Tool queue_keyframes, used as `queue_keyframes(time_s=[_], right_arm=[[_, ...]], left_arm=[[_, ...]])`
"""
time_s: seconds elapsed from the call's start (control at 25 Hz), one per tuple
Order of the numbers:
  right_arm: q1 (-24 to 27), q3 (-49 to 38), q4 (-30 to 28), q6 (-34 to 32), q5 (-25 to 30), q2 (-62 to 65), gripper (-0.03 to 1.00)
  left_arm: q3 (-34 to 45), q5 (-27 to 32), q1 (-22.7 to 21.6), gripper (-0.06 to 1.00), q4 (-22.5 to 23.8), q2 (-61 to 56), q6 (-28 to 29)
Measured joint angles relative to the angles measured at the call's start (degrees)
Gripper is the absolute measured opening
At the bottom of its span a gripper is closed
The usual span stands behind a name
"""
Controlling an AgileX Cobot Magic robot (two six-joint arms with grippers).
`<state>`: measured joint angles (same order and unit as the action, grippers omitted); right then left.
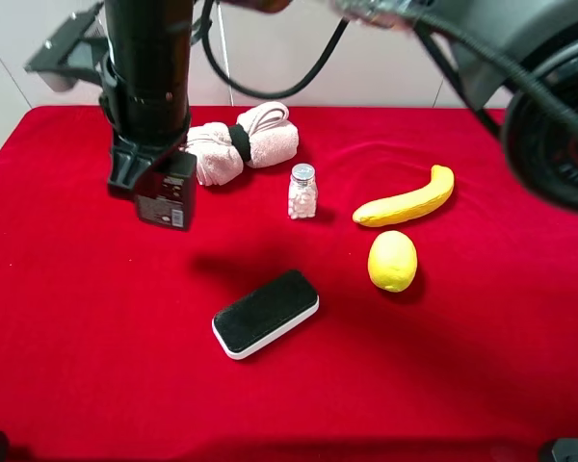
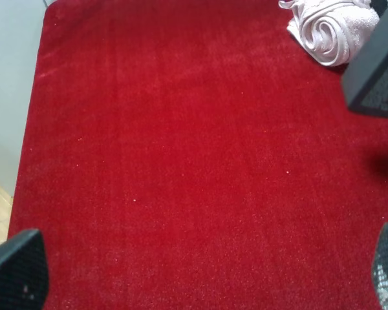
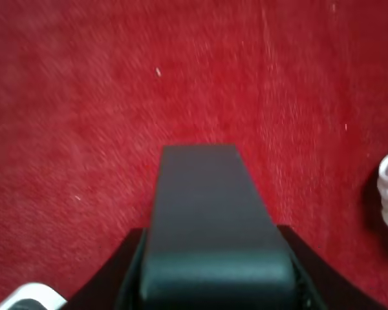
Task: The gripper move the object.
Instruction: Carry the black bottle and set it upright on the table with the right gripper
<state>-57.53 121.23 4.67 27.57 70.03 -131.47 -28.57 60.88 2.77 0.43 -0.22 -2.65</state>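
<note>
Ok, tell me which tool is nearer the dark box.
Right. The right tool is shut on the dark box, beside the rolled towel. The left tool stands open over bare red cloth, touching nothing.

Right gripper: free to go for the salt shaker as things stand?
Probably not yet. The right gripper is shut on the dark box, so it would have to set that down first. The salt shaker stands in the open, with bare red cloth between them.
</note>
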Motion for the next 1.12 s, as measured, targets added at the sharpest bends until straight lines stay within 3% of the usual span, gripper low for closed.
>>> queue_keyframes(time_s=[0.32,1.12], right_arm=[[-0.9,0.0,-4.7,-2.2,0.3,-2.3,0.31],[-1.1,0.0,-5.1,-4.0,0.3,-7.2,0.31]], left_arm=[[0.0,0.0,0.0,0.99,0.0,0.0,0.0],[0.0,0.0,0.0,0.99,0.0,0.0,0.0]])
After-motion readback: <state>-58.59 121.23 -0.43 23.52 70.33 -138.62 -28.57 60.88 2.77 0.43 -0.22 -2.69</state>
